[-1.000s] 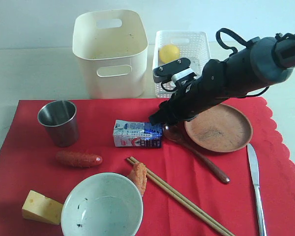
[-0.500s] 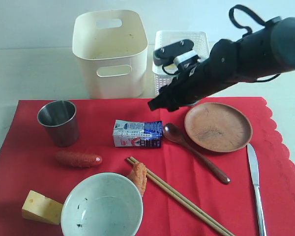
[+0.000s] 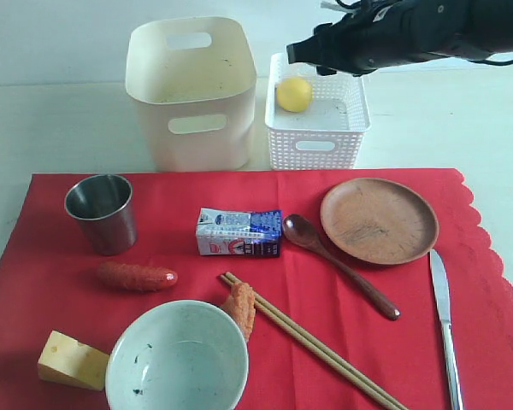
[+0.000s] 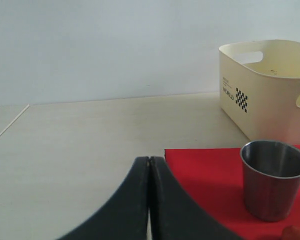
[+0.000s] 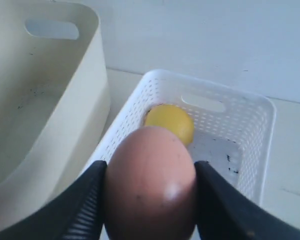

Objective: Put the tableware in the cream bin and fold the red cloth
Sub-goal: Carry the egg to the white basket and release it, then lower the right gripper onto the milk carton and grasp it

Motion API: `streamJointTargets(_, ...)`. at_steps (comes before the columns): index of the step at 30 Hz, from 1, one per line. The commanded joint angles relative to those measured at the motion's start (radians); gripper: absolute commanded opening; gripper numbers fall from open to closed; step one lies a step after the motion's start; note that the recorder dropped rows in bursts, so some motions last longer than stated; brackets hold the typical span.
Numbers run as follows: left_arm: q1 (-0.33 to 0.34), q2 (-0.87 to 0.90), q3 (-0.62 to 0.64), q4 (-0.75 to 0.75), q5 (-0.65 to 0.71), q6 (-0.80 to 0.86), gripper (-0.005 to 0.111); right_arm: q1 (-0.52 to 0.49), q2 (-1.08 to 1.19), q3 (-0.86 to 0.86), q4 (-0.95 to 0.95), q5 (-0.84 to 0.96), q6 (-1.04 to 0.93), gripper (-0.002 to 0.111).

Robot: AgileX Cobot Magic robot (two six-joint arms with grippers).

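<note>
The red cloth [image 3: 179, 196] lay spread flat, carrying the upright steel cup [image 3: 103, 213], white bowl [image 3: 178, 354], brown plate [image 3: 379, 220], wooden spoon [image 3: 342, 267], chopsticks [image 3: 312, 342] and knife [image 3: 445, 325]. The cream bin [image 3: 158, 137] stood upright just behind the cloth.

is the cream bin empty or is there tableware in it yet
Empty as far as visible: the cream bin shows only a bare, speckled inside, and the steel cup, bowl and plate sit on the red cloth.
</note>
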Motion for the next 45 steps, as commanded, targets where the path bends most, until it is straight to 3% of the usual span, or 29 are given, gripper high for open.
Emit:
streamJointTargets(1,0.003,-0.006,-0.001,0.004,-0.007,-0.005,0.0,-0.003,0.119,-0.088,-0.008,-0.002,0.016,0.0)
streamJointTargets(3,0.003,-0.006,-0.001,0.004,-0.007,-0.005,0.0,-0.005,0.17,-0.117,-0.006,0.001,0.02,0.004)
streamJointTargets(6,0.003,-0.006,-0.001,0.004,-0.007,-0.005,0.0,-0.005,0.218,-0.144,-0.006,-0.005,0.039,0.021)
streamJointTargets(10,0.003,-0.006,-0.001,0.004,-0.007,-0.005,0.0,-0.005,0.233,-0.145,-0.006,-0.006,0.039,0.052)
streamJointTargets(14,0.003,-0.006,-0.001,0.004,-0.007,-0.005,0.0,-0.005,0.21,-0.145,-0.006,0.067,0.039,0.076)
streamJointTargets(18,0.003,-0.006,-0.001,0.004,-0.007,-0.005,0.0,-0.005,0.15,-0.145,-0.008,0.146,0.032,0.085)
streamJointTargets(23,0.003,-0.006,-0.001,0.004,-0.007,-0.005,0.0,-0.005,0.036,-0.145,-0.032,0.305,0.016,0.082)
streamJointTargets(26,0.003,-0.006,-0.001,0.004,-0.007,-0.005,0.0,-0.005,-0.051,-0.145,-0.045,0.432,-0.018,0.069)
streamJointTargets(29,0.003,-0.006,-0.001,0.004,-0.007,-0.005,0.0,0.013,-0.135,-0.122,-0.033,0.559,-0.108,0.044)
streamJointTargets(34,0.003,-0.006,-0.001,0.004,-0.007,-0.005,0.0,0.084,-0.274,0.031,-0.03,0.505,-0.12,0.004)
streamJointTargets(35,0.003,-0.006,-0.001,0.004,-0.007,-0.005,0.0,0.103,-0.298,0.072,-0.03,0.482,-0.12,0.0)
streamJointTargets(45,0.003,-0.006,-0.001,0.004,-0.007,-0.005,0.0,0.254,-0.367,0.333,-0.005,0.409,-0.133,0.0)
